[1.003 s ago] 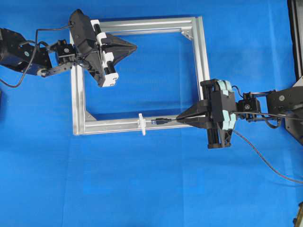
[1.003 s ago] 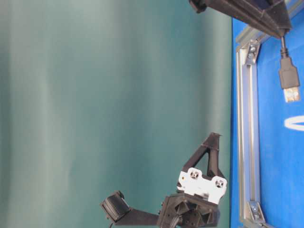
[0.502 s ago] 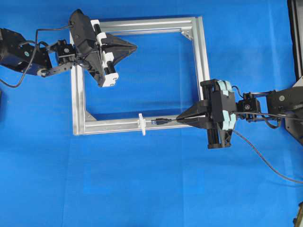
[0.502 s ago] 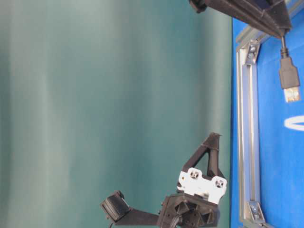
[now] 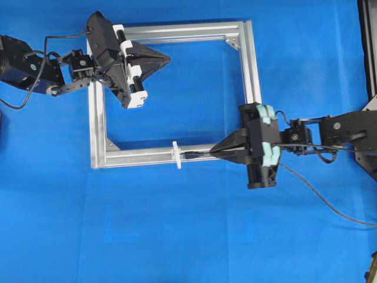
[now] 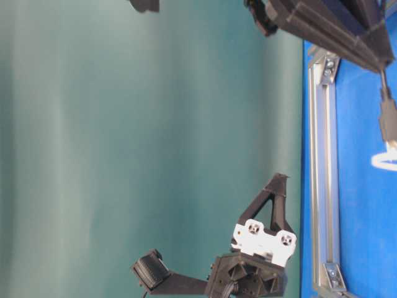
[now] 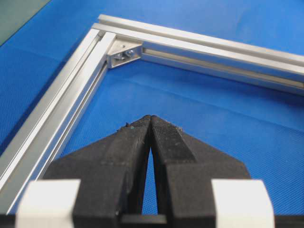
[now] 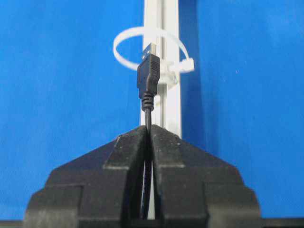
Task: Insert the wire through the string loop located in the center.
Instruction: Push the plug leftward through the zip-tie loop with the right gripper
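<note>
my right jaws [image 8: 149, 127] are pinched tight on the wire [image 8: 147, 83] just behind its plug, so a short stub of cable and the dark plug stick out ahead of me, metal tip forward. that free stub is my first worry: it is flexible, and if the plug meets anything it can bend aside or slide back between my jaws rather than push on through.

just beyond the tip sits the string loop [image 8: 151, 50], a thin white ring standing across the silver frame bar [image 8: 161, 19]. from my right wrist view the tip lies within the ring's outline, close to its middle, but i cannot tell whether it has entered yet. the loop is light and springy; if the plug's shoulder catches the strand, i judge the ring will fold or twist flat against the bar instead of letting me pass. coming in low, i could also scrape the bar.

from above, the plug [image 5: 192, 154] is just beside the loop and the cable trails off behind me across the blue surface [image 5: 177, 236]; drag there could tug the plug off line.

farthest away, my left jaws [image 7: 151, 124] are pressed together holding nothing, over the blue surface inside the frame, well apart from the loop, so nothing steadies it.
</note>
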Robot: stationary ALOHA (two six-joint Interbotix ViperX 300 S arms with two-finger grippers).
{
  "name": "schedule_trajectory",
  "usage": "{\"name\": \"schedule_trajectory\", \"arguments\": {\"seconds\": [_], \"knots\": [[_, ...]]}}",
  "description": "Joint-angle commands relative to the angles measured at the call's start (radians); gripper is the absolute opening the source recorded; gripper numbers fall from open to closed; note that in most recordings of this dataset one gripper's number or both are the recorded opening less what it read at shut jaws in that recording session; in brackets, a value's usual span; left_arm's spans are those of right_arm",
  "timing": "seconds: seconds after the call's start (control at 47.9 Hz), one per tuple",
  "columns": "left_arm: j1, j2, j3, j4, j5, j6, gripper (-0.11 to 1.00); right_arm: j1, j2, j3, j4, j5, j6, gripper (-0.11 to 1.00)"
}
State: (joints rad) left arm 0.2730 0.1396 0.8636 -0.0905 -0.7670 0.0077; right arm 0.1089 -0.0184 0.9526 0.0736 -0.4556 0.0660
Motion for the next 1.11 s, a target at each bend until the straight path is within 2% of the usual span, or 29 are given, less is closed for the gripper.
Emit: {"name": "schedule_trajectory", "arguments": {"seconds": [0.0,0.522,1.087], "knots": [[0.0,-0.034,-0.006,0.005,-0.011,0.0,0.0,0.0,0.006,-0.041,-0.002,-0.011,-0.003,-0.02],[0.0,-0.034,-0.006,0.003,-0.012,0.002,0.0,0.002,0.114,-0.183,-0.002,-0.011,-0.006,-0.02],[0.0,-0.035,-0.005,0.003,-0.011,0.0,0.0,0.002,0.126,-0.195,-0.002,-0.011,-0.008,-0.02]]}}
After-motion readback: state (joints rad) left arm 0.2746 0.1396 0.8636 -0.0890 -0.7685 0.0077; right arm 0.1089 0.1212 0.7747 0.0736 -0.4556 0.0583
